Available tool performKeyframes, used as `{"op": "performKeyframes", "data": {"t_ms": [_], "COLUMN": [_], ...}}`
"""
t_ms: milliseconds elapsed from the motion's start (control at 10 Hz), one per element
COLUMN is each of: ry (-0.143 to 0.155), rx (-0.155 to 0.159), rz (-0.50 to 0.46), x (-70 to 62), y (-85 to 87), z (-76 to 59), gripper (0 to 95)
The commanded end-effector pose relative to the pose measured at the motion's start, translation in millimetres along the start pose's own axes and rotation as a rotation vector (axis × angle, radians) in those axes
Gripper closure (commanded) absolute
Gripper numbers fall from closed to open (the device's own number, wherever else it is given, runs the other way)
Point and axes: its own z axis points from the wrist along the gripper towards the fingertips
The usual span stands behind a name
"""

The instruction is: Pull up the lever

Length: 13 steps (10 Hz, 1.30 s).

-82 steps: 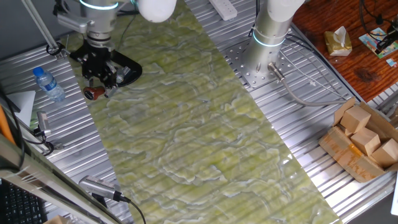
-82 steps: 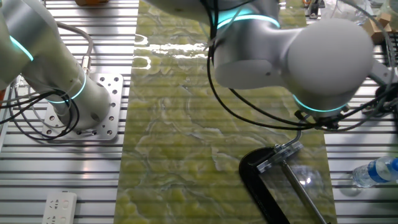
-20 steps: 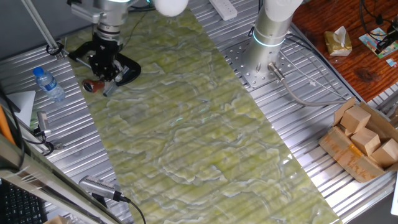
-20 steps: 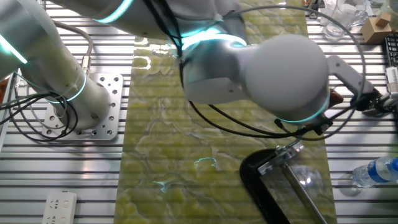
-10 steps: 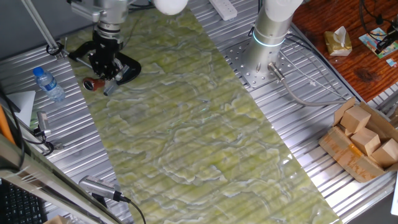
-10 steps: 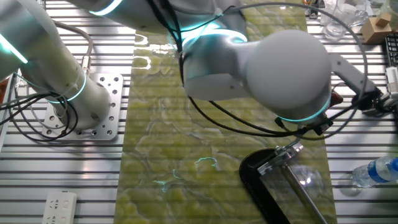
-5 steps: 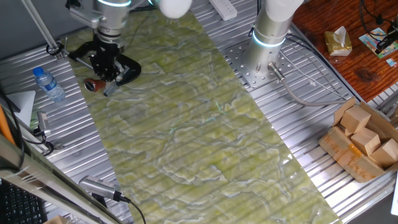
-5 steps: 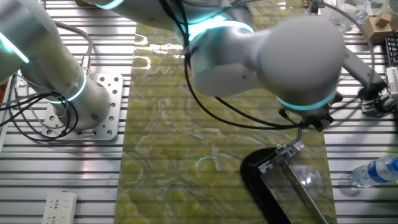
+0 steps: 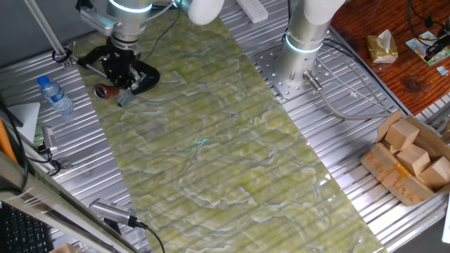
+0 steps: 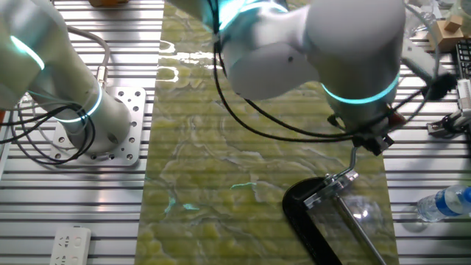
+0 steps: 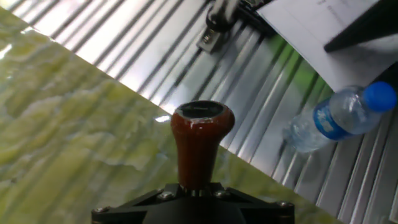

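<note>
Green marbled mat [image 9: 211, 140], pincer [image 9: 121, 75] above lever [image 11: 199, 140], grip state unclear.

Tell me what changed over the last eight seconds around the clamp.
The gripper shifted toward the table's far edge and drew the lever knob along with it. The black clamp, water bottle and wooden blocks stayed put.
</note>
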Motion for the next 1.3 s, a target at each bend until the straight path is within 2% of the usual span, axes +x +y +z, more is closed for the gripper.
{"op": "performKeyframes", "data": {"t_ms": [100, 200, 300, 500, 600, 700, 800, 900, 1000, 1100, 1300], "ry": [0.017, 0.071, 0.145, 0.279, 0.294, 0.330, 0.363, 0.401, 0.425, 0.478, 0.503], "rx": [-0.163, -0.231, -0.271, -0.309, -0.293, -0.302, -0.291, -0.292, -0.293, -0.265, -0.241], "rz": [-0.071, -0.086, -0.091, -0.055, -0.077, -0.053, -0.035, 0.007, 0.034, 0.053, 0.061], "x": [-0.1, -1.5, -2.3, -0.3, 1.3, 2.4, 2.4, 1.7, 1.0, 1.0, 5.4], "y": [-11.9, -12.7, -14.2, -5.9, -4.2, -3.9, -3.1, 0.3, 3.9, 11.1, 19.4], "z": [3.6, -3.3, -12.0, -27.2, -27.2, -27.3, -28.9, -35.0, -41.2, -54.6, -75.3], "gripper": [19.0, 19.0, 19.0, 19.0, 19.0, 19.0, 19.0, 19.0, 19.0, 38.0, 38.0]}}
